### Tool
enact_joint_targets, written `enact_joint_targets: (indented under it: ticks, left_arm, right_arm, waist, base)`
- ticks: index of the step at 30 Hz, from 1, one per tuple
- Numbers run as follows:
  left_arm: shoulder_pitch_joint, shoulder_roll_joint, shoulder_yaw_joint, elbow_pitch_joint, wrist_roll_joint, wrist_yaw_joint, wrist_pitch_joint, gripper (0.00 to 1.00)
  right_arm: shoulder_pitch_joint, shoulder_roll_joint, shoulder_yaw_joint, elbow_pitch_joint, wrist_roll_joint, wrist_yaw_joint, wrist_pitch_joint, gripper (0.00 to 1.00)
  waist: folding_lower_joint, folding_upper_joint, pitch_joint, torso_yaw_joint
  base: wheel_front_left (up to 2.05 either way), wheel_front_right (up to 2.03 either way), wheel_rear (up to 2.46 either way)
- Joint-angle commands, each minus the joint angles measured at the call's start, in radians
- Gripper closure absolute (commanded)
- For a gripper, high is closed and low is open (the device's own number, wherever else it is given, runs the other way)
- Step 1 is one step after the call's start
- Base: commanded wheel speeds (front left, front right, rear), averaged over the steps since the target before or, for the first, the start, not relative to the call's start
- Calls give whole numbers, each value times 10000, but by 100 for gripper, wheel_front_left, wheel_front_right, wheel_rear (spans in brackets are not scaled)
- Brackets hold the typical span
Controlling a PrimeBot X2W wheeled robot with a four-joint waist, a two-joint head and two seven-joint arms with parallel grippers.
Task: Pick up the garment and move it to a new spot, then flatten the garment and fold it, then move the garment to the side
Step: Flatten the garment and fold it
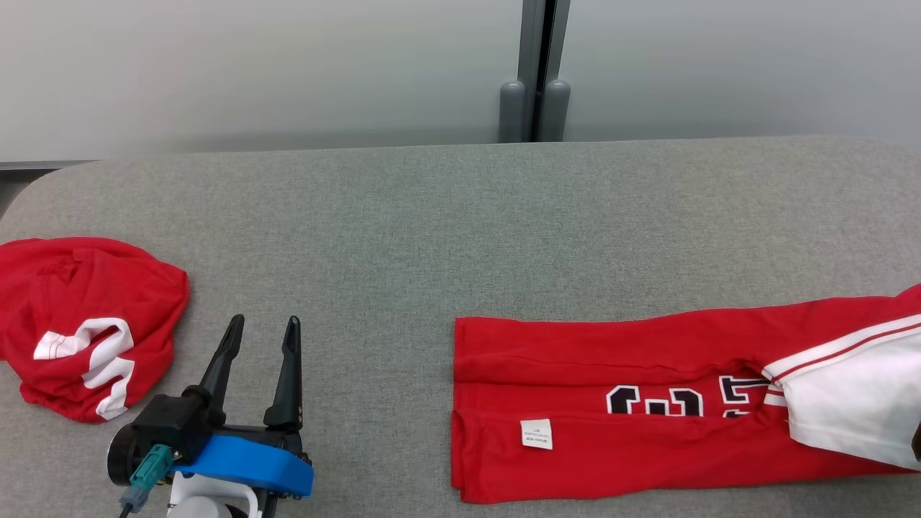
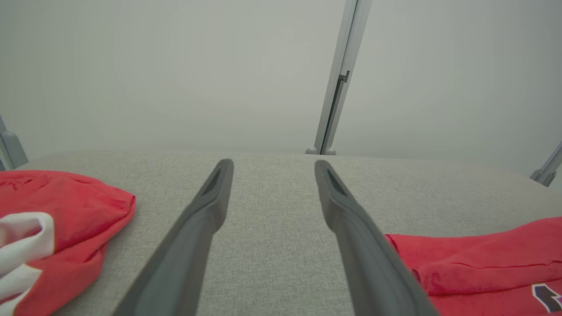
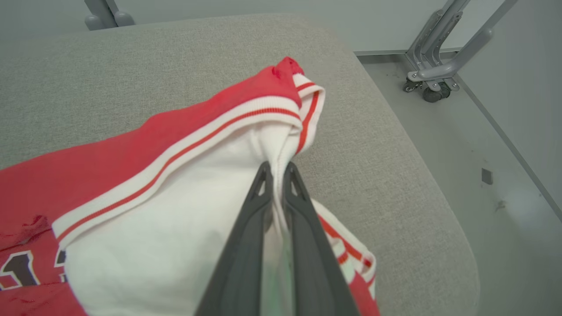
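- The red garment (image 1: 619,410) is laid on the right half of the grey table (image 1: 460,230) as a long flat band. Its upper long edge is turned in above the printed lettering, and a small white label (image 1: 536,434) is seen near its left end.
- The right gripper (image 3: 277,169) is closed on the white sleeve (image 3: 175,245) at the right end of the garment. The cloth is pinched between the two fingers and is raised a little from the table, near the table's right edge.
- The left gripper (image 1: 260,327) is held with its jaws apart and nothing between them. It is above bare table, between the garment and a crumpled red piece (image 1: 86,324) at the left end.
- It is judged that the moving and the flattening are done and that the folding is begun, since the lengthwise fold seems to be made.
- What is left, as it seems, is the cross fold, for which the held end would be carried toward the left end, and then the moving of the folded garment to the side.
- Whether the crumpled red piece belongs to the task cannot be told.
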Motion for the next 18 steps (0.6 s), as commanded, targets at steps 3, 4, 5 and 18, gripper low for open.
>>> enact_joint_targets:
  ticks: [3,4,5,18]
  left_arm:
    - [35,-22,17,31,61,-68,-48,0]
    - [44,-34,28,45,71,-87,-48,0]
    - [56,-39,39,61,83,-102,-48,0]
    - [227,32,60,257,161,-221,-48,0]
  right_arm:
    - [190,40,-136,-352,-116,2,81,100]
    - [234,103,-72,-428,-129,2,131,100]
    - [269,154,65,-515,-124,3,140,100]
    - [428,732,4465,-1148,1035,3,482,100]
  waist:
    - [0,0,-53,20]
    - [0,0,-73,24]
    - [0,0,-95,29]
    - [0,0,-413,70]
  base:
    - [0,0,0]
    - [0,0,0]
    - [0,0,0]
    - [0,0,0]
